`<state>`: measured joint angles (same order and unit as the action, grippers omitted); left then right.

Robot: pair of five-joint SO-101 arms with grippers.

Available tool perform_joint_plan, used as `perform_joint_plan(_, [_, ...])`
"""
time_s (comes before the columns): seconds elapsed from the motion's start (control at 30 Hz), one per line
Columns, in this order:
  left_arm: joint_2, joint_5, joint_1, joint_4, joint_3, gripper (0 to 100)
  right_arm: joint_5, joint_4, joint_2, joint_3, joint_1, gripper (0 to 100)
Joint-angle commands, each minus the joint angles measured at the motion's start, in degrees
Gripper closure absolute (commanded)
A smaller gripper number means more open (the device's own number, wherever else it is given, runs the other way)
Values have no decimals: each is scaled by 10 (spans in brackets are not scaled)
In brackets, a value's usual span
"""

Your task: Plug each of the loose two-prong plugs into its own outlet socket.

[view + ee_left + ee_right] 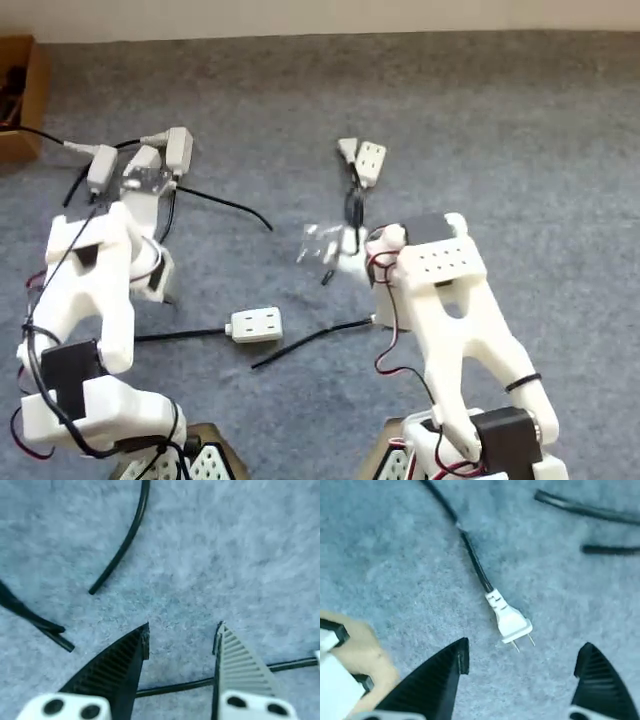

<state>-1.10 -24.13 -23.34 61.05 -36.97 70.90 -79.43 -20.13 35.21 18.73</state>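
White 2-prong plug (510, 621) lies flat on the carpet (540, 150), its prongs pointing toward the right gripper (525, 646) and its black cord trailing away. The gripper's 2 black fingers are spread wide on either side of the plug and touch nothing. Dark marks on the plug body are too small to read.

Left gripper (183, 626) is spread apart too, gripping nothing. It hangs over bare carpet with loose black cords (125, 542) around it (3 cut ends visible).

In the high view, 1 white outlet socket (255, 323) sits mid-floor between the arms, with a cord running off toward the left arm. A second socket (371, 160) lies farther back, beyond the right arm. A cluster of white sockets (178, 146) lies just beyond the left arm.

The surface is grey short-pile carpet throughout. A pale wall strip (300, 18) runs along the far edge, with a brown wooden box (22, 100) in the far left corner.
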Motion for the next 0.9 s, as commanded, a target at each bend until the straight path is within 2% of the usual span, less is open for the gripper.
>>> perform_joint_plan(0.0, [-25,-10,-15,-68,-45,776,79,-3,-4,-14,23,676])
perform_joint_plan(0.17, [-29,-8,-16,-113,-85,776,170,12,-2,45,32,781])
perform_joint_plan(0.33, [-29,-7,-12,-115,-88,776,174,143,-1,131,24,789])
perform_joint_plan(0.53, [-27,-7,-12,-113,-88,778,175,233,-1,179,21,789])
perform_joint_plan(0.87, [-27,-7,-13,-113,-89,779,175,246,24,181,8,792])
